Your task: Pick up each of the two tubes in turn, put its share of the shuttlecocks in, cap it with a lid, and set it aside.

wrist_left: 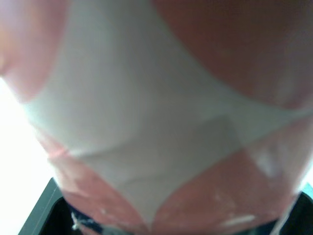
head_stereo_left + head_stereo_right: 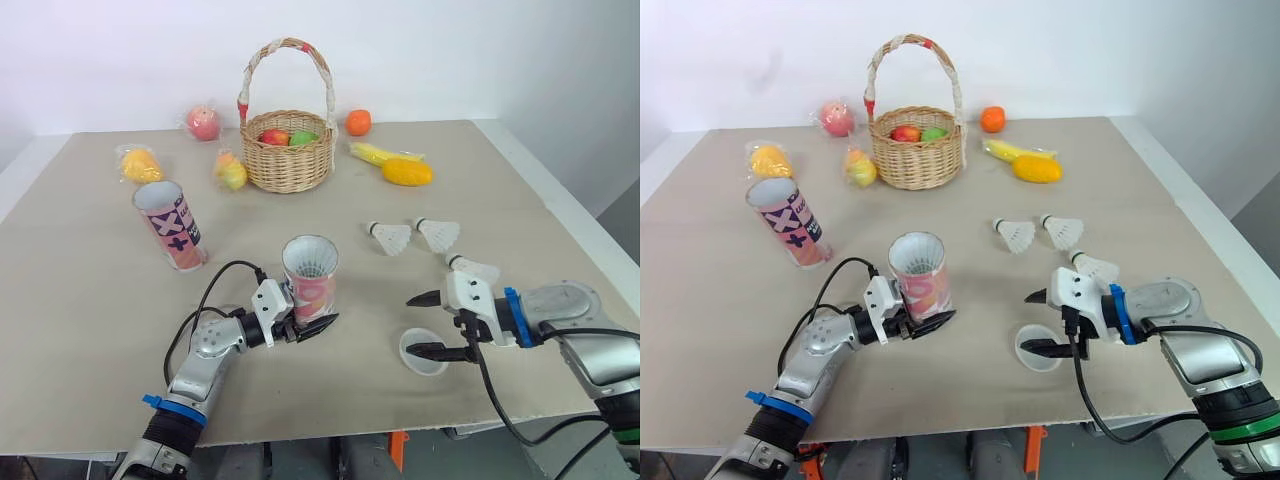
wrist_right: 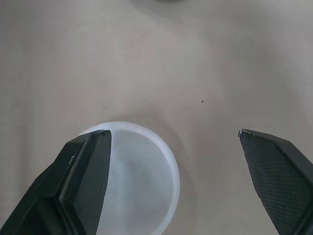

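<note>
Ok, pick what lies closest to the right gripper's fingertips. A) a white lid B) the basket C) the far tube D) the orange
A: the right gripper is open right at the lid, and in the right wrist view one finger overlaps its rim.

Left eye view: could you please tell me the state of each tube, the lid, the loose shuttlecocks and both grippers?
Held tube: upright, uncapped, white feathers showing inside.
Second tube: standing on the table, ungripped.
Lid: flat on the table.
Loose shuttlecocks: lying on the table.
Left gripper: shut on the held tube.
Right gripper: open, over the lid.
</note>
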You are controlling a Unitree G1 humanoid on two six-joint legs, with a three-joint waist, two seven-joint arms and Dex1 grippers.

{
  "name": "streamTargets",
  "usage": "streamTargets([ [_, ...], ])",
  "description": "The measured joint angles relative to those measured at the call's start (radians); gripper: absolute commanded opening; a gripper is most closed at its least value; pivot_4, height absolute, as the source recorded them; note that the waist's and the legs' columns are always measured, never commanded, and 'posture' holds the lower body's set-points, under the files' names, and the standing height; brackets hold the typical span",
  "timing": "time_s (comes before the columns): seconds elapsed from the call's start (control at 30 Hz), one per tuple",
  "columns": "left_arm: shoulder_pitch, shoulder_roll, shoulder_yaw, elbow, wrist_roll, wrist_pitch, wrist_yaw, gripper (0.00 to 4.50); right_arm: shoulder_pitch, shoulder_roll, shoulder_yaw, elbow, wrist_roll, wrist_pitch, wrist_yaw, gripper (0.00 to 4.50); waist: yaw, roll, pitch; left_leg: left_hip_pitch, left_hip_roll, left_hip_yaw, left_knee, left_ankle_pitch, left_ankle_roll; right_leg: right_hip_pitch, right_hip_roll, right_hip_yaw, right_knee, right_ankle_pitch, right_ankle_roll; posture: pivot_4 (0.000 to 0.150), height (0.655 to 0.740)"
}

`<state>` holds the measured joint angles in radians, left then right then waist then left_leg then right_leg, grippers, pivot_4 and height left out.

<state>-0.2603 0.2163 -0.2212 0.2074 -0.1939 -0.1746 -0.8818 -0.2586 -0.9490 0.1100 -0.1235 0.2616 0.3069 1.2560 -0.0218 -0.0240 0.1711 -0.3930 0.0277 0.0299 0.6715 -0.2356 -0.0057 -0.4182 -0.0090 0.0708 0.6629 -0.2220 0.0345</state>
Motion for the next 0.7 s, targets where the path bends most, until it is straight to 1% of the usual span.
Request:
streamTargets([
  [0.03, 0.000, -0.001, 0.000, 0.001, 0.000, -0.001, 0.000, 3.18, 0.000, 0.000, 0.004, 0.010, -0.009, -0.009, 0.004, 3.13, 0.000, 0.002, -0.001, 0.000, 0.000, 0.000, 0.000, 0.000, 0.000, 0.000, 0.000, 0.000, 0.000, 0.000, 0.000, 0.150, 0.7400],
  [0.1, 0.000, -0.002, 0.000, 0.001, -0.001, -0.001, 0.000, 3.18, 0.000, 0.000, 0.009, 0.018, -0.021, -0.024, 0.007, 2.33, 0.000, 0.003, -0.002, 0.000, 0.000, 0.000, 0.000, 0.000, 0.000, 0.000, 0.000, 0.000, 0.000, 0.000, 0.000, 0.150, 0.7400],
  [0.13, 0.000, -0.003, 0.000, 0.001, -0.001, 0.000, 0.000, 3.18, -0.001, 0.000, 0.013, 0.025, -0.032, -0.034, 0.008, 1.73, 0.000, 0.003, -0.002, 0.000, 0.000, 0.000, 0.000, 0.000, 0.000, 0.000, 0.000, 0.000, 0.000, 0.000, 0.000, 0.150, 0.7400],
  [0.23, 0.001, -0.002, 0.000, 0.004, -0.001, 0.003, 0.000, 3.18, -0.001, 0.000, 0.018, 0.040, -0.043, -0.048, 0.018, 0.31, 0.000, 0.005, -0.003, 0.000, 0.000, 0.000, 0.000, 0.000, 0.000, 0.000, 0.000, 0.000, 0.000, 0.000, 0.000, 0.150, 0.7400],
  [0.27, 0.001, -0.002, 0.000, 0.006, -0.001, 0.003, 0.000, 3.18, -0.001, 0.000, 0.018, 0.042, -0.045, -0.053, 0.027, 0.08, 0.000, 0.005, -0.003, 0.000, 0.000, 0.000, 0.000, 0.000, 0.000, 0.000, 0.000, 0.000, 0.000, 0.000, 0.000, 0.150, 0.7400],
  [0.43, -0.001, -0.002, 0.002, 0.012, -0.002, 0.000, -0.001, 3.18, -0.014, -0.001, 0.018, 0.040, -0.035, -0.047, 0.054, 0.08, 0.000, 0.006, -0.004, 0.001, 0.000, 0.000, 0.000, 0.000, 0.000, 0.001, 0.000, 0.000, 0.000, 0.000, 0.000, 0.150, 0.7400],
  [0.53, -0.002, -0.002, 0.005, 0.019, -0.002, -0.003, -0.002, 3.18, -0.079, -0.003, 0.013, 0.016, 0.023, 0.028, 0.083, 0.08, -0.001, 0.007, -0.004, 0.002, 0.000, 0.000, 0.000, 0.000, 0.000, 0.000, 0.000, 0.001, 0.000, 0.000, 0.001, 0.150, 0.7400],
  [0.63, -0.009, -0.003, 0.008, 0.037, -0.003, -0.003, -0.006, 3.18, -0.272, 0.000, -0.003, -0.030, 0.111, 0.150, 0.096, 0.08, -0.004, 0.010, -0.005, 0.003, -0.002, -0.002, 0.000, 0.000, 0.000, 0.001, 0.000, 0.003, 0.000, 0.002, 0.001, 0.150, 0.7400],
  [0.67, -0.013, -0.003, 0.010, 0.043, -0.003, -0.004, -0.011, 3.18, -0.394, 0.012, -0.007, -0.041, 0.136, 0.187, 0.095, 0.08, -0.005, 0.011, -0.005, 0.003, -0.003, -0.002, 0.000, 0.000, 0.000, 0.001, 0.001, 0.003, 0.000, 0.001, 0.001, 0.150, 0.7400],
  [0.7, -0.016, -0.003, 0.012, 0.047, -0.003, -0.005, -0.016, 3.18, -0.481, 0.035, -0.007, -0.042, 0.150, 0.211, 0.091, 0.08, -0.006, 0.012, -0.006, 0.003, -0.003, -0.003, 0.000, 0.000, 0.000, 0.000, 0.001, 0.003, 0.000, 0.001, 0.001, 0.150, 0.7400],
])
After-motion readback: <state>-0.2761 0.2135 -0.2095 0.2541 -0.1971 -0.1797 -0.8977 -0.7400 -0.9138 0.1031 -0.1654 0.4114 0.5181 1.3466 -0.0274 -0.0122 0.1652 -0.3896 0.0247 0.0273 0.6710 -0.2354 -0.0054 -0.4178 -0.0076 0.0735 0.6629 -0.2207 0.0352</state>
